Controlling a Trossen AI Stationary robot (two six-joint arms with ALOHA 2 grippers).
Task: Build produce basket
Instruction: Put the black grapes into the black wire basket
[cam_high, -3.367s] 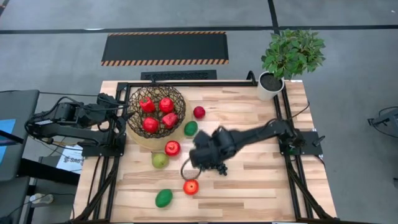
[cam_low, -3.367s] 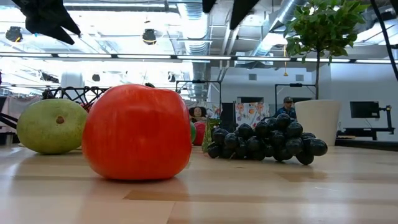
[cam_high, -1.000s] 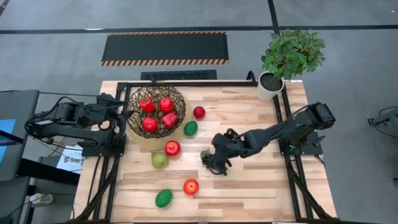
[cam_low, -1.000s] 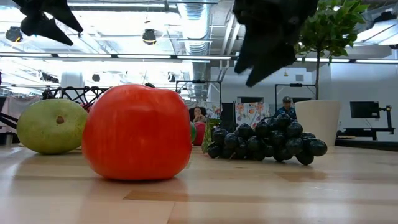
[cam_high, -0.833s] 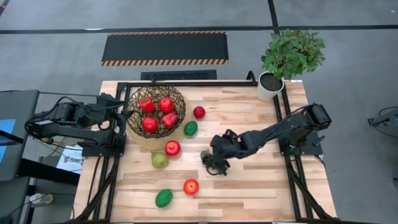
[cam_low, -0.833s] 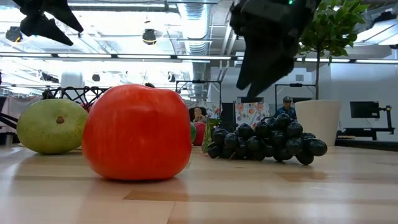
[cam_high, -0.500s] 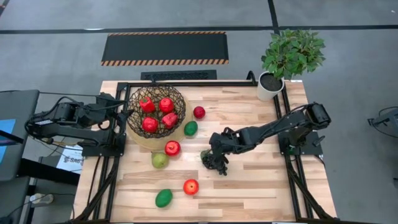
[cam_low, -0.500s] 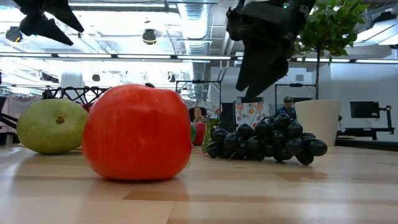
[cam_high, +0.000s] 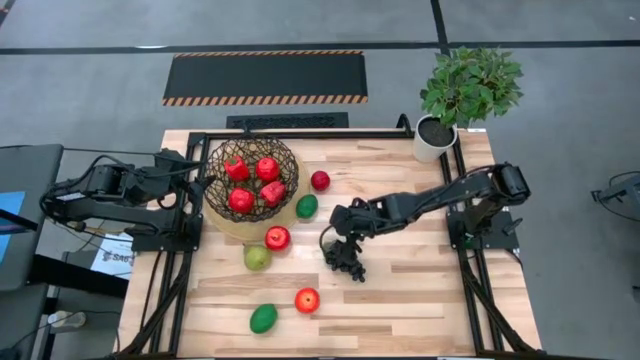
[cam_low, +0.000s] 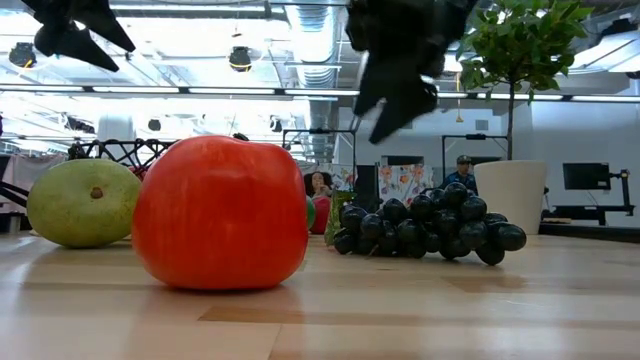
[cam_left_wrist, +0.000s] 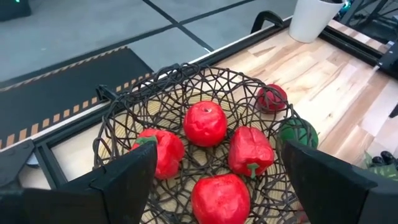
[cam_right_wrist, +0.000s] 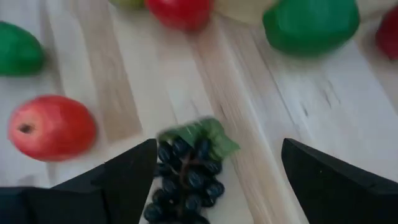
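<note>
The dark wire basket (cam_high: 250, 180) sits at the far left and holds several red apples and peppers (cam_left_wrist: 205, 123). A dark purple grape bunch (cam_high: 346, 260) lies on the table's middle, with its green leaf (cam_right_wrist: 200, 134) toward the basket. My right gripper (cam_high: 334, 231) is open and hovers just above the bunch's far end; the grapes (cam_right_wrist: 185, 177) show between its spread fingers. It hangs above the grapes (cam_low: 430, 230) in the low view (cam_low: 392, 80). My left gripper (cam_high: 200, 181) is open and waits at the basket's left rim (cam_left_wrist: 118, 118).
Loose on the table lie a red apple (cam_high: 320, 180) and a green oval (cam_high: 307, 206) right of the basket. Nearer lie a red apple (cam_high: 277, 238), a pear (cam_high: 257, 257), a red apple (cam_high: 307, 300) and a green oval (cam_high: 263, 318). A potted plant (cam_high: 440, 130) stands far right.
My right gripper has moved down over the grape bunch. The grapes, partly covered before in the high view, now show and lie where they were.
</note>
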